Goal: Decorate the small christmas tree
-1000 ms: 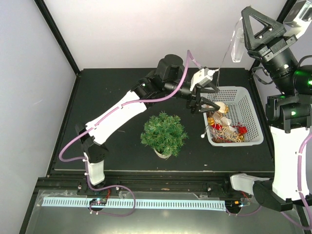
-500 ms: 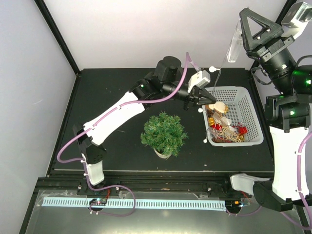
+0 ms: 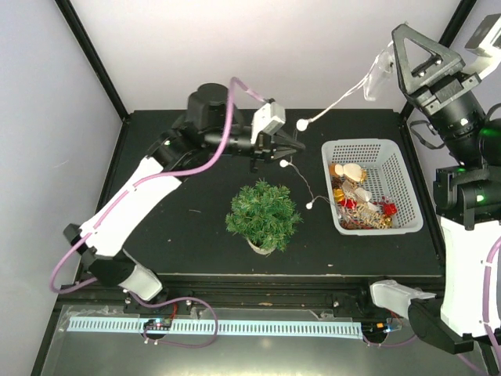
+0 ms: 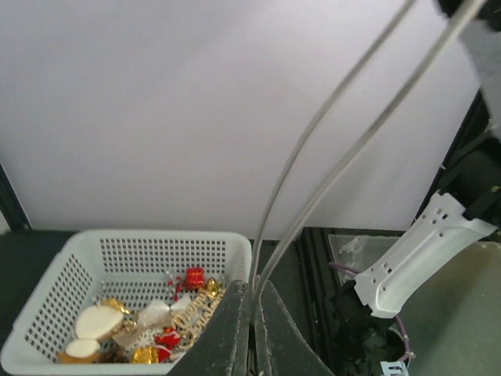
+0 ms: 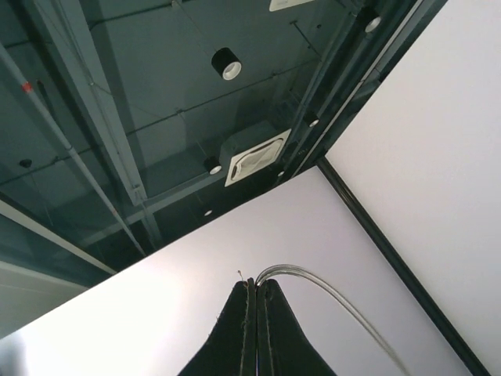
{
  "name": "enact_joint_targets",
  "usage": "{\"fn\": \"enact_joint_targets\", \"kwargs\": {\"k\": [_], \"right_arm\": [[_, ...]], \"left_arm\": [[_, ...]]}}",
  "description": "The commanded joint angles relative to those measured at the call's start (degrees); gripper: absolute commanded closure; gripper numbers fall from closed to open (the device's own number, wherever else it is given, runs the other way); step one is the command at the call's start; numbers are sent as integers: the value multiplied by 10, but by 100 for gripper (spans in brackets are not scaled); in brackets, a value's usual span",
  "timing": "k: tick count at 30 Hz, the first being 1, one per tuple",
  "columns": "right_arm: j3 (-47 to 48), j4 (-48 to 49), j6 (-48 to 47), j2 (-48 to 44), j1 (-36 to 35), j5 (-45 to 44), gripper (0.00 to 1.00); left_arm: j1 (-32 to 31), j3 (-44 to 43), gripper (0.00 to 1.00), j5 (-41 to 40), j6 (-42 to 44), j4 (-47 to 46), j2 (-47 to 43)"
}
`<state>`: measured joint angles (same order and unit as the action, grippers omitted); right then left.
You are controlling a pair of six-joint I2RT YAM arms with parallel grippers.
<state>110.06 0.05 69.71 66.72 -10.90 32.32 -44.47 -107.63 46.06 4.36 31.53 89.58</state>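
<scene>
Up behind the small christmas tree (image 3: 264,215), which is standing mid-table, the left gripper (image 4: 252,305) and right gripper (image 5: 255,294) are both pinching a beaded garland (image 3: 301,124). Guessing they're stretching it out; lowering it onto the branches comes next.

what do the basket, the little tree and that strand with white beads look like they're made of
The basket: moulded white plastic by the look, matte, with a regular grid of holes.
The small christmas tree: artificial, probably plastic needles, uniformly bushy green.
The bead strand: thin translucent line, plastic or wire unclear, with white balls.
</scene>
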Motion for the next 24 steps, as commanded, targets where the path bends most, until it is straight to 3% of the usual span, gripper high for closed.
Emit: {"fn": "enact_joint_targets", "kwargs": {"k": [1, 15, 24], "right_arm": [[-2, -21, -44, -16, -2, 23, 99], [-18, -62, -95, -54, -2, 14, 99], [-90, -89, -124, -94, -2, 12, 99]], "left_arm": [[0, -15, 98, 2, 54, 31, -60], [0, -120, 98, 13, 95, 84, -111], [0, -72, 99, 28, 158, 161, -182]]}}
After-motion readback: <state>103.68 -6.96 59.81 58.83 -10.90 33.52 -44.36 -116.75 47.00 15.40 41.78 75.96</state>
